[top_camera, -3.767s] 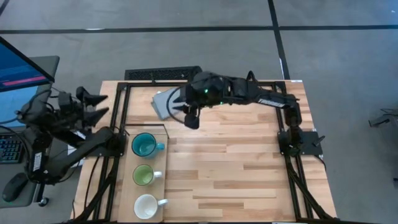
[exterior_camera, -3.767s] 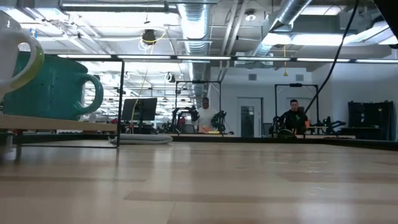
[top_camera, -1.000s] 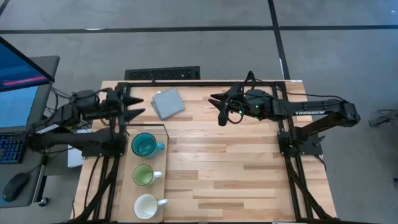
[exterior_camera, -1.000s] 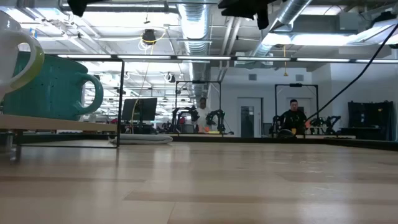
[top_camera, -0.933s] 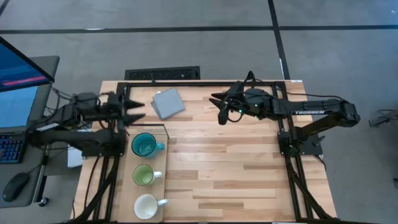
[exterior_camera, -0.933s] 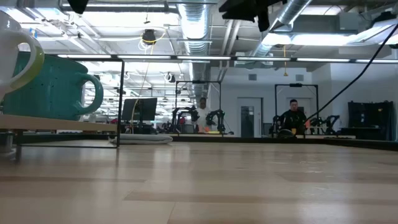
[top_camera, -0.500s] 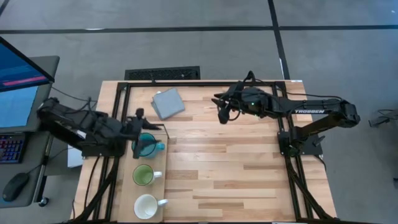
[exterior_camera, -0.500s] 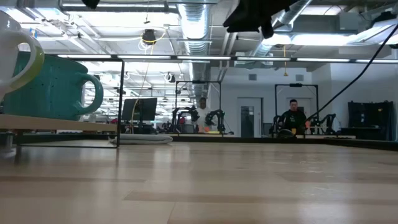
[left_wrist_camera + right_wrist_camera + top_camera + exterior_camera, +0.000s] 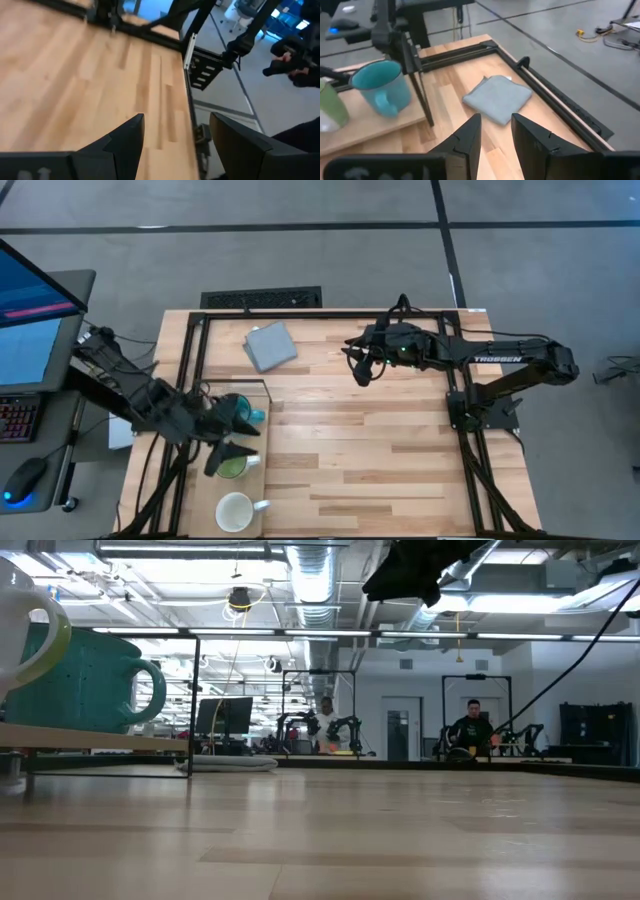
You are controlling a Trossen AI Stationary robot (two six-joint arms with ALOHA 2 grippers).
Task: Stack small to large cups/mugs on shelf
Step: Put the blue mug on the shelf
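Note:
Three handled mugs stand in a row on the pale shelf (image 9: 203,498) along the table's left side: the teal mug (image 9: 243,411) farthest, the green mug (image 9: 236,468) in the middle, the white mug (image 9: 235,511) nearest. My left gripper (image 9: 240,440) hovers open above the teal and green mugs, partly hiding both. Its wrist view shows the wide-apart fingers (image 9: 175,120) over bare tabletop. My right gripper (image 9: 361,367) hangs open over the table's far middle and touches nothing; in its wrist view (image 9: 496,117) the teal mug (image 9: 382,86) shows.
A flat grey-blue pad (image 9: 270,345) lies near the table's far edge, between the shelf and my right gripper. Black frame rails (image 9: 330,313) run along the far edge and both sides. The wide plank tabletop (image 9: 380,450) lies to the shelf's right. People sit far behind (image 9: 470,730).
My left arm has swung from the table's far-left corner toward the near edge, so that its open gripper now hangs over the shelf, above the teal and green mugs. The mugs have stayed where they were.

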